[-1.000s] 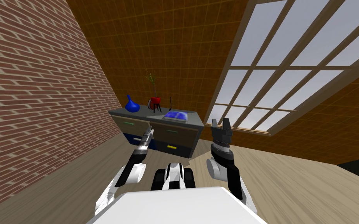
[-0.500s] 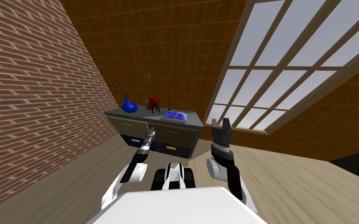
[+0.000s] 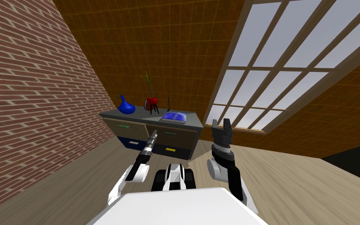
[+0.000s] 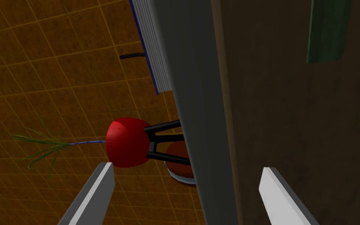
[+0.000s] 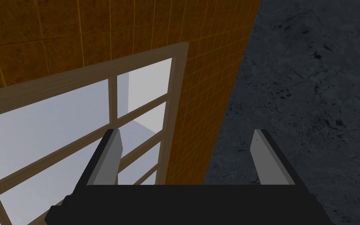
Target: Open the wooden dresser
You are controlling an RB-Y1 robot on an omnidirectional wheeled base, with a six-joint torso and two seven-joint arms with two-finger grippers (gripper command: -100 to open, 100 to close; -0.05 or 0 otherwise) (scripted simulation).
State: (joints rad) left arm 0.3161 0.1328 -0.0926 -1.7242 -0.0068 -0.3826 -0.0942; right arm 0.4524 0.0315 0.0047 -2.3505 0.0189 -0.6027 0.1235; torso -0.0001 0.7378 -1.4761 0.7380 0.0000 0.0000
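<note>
The dresser (image 3: 183, 124) stands against the tiled wall, with a grey top, two brown upper drawers with green handles and two lower drawers, the left blue and the right dark grey. My left gripper (image 3: 154, 134) is open and reaches out in front of it, near the line between the two upper drawers. In the left wrist view its fingers (image 4: 97, 191) straddle the grey top's edge (image 4: 193, 101), with the brown drawer front (image 4: 292, 117) and a green handle (image 4: 327, 31) beyond. It holds nothing. My right gripper (image 3: 221, 124) is raised to the dresser's right, open (image 5: 186, 133) and empty.
On the dresser's top stand a blue vase (image 3: 125, 106), a red pot with a plant on a black stand (image 3: 152, 100) and a blue book (image 3: 175, 116). A brick wall (image 3: 27, 97) runs along the left. A big window (image 3: 284, 58) is at the right.
My left arm has stretched further toward the dresser's front. The whole head picture has shifted, so I have turned a little. The right arm has kept its pose.
</note>
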